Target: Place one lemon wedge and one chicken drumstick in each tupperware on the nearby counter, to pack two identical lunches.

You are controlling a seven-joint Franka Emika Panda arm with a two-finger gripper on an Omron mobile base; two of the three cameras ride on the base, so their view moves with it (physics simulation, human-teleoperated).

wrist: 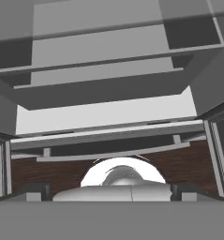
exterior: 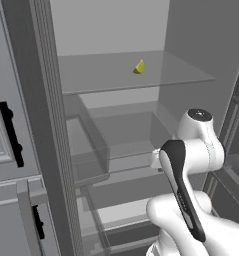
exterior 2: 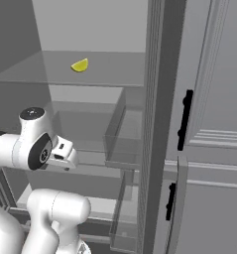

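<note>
Left base view: lemon wedge [exterior: 139, 67] alone on the upper glass shelf [exterior: 186, 75] of the open fridge, well above the arm. Jaws spread fully wide, holding nothing. Best to lift the hand to shelf height, then straddle the wedge squarely before closing.

Open grey fridge interior [exterior: 116, 30], glass shelf [exterior: 101, 75], clear drawers [exterior: 91, 150], black cabinet handles [exterior 2: 184, 119]

We see a lemon wedge [exterior: 139, 67] [exterior 2: 80, 65] on the upper shelf [exterior: 106, 77] [exterior 2: 110, 72], above the drawers [exterior: 91, 150] [exterior 2: 121, 134].
</note>
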